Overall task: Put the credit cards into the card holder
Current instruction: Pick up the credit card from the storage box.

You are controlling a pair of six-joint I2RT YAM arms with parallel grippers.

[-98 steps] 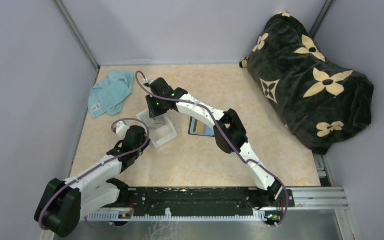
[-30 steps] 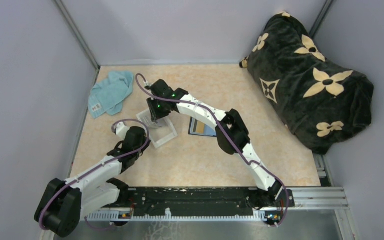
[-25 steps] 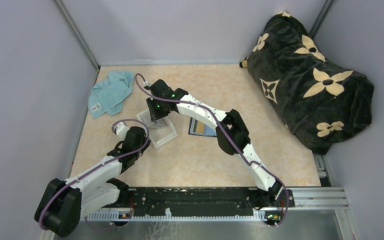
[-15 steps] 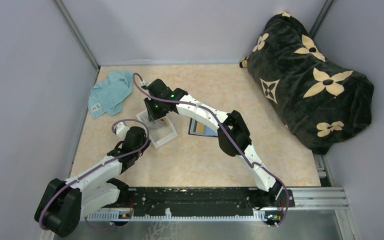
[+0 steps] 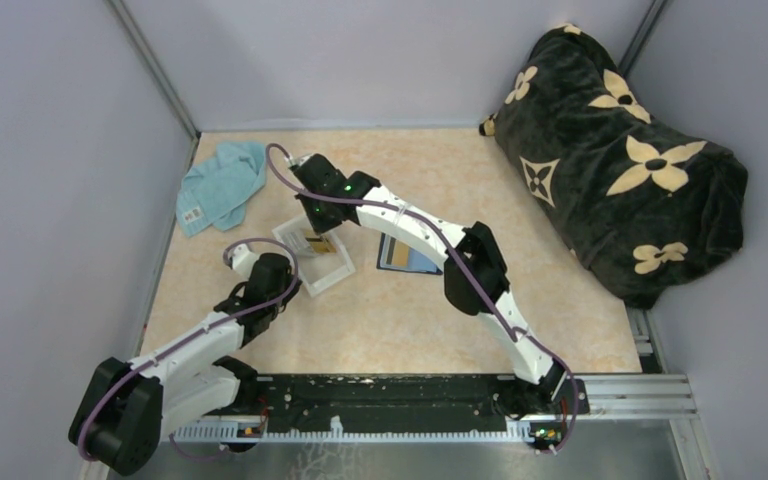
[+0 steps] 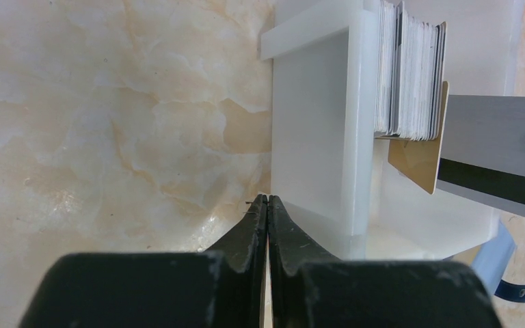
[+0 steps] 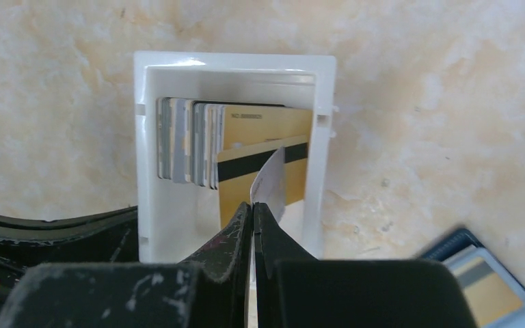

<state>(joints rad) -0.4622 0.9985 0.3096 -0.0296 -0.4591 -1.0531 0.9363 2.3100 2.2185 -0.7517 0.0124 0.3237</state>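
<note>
Right gripper (image 7: 253, 207): closed, pinching a grey card (image 6: 499, 147) tilted out of the stack
Credit cards (image 7: 191, 143): standing upright in the tray (image 7: 236, 60)
Card holder (image 5: 402, 260): flat on the desk (image 5: 390, 330); to the right gripper's right, under the right arm (image 5: 410, 225); nearer that arm
Left gripper (image 6: 267, 219): closed, empty, at the tray's wall
Room: marbled beige surface; lilac walls (image 5: 380, 60)

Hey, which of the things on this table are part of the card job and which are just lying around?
Job: credit cards in the white tray; grey card pinched in the right hand; navy card holder; left hand shut by the tray.
Lying about: teal cloth; black floral blanket.
</note>
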